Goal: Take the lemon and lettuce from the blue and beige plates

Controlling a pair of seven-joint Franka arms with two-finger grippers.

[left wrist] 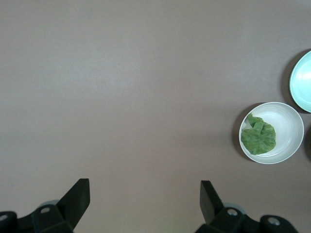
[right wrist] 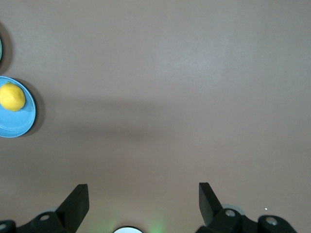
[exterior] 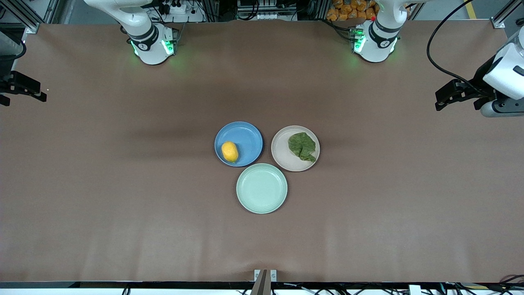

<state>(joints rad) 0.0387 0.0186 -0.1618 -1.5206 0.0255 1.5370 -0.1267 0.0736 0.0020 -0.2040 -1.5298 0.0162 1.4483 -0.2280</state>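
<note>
1. Robotics lab or test cell, not a home or kitchen.
2. Two white arm bases with green status lights bolted along one table edge.
3. Table covered by one plain brown sheet.
4. Aluminium frame profiles at the corners.
5. Power strip and cable bundles past the bases; black cable looping to an arm.

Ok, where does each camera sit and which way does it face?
Front view: high across the table, facing both bases; blue plate, beige plate, mint plate mid-table.
Left wrist view: looks down past the open left gripper at lettuce.
Right wrist view: looks down past the open right gripper at lemon.
Shared: front view also shows lettuce and lemon.
</note>
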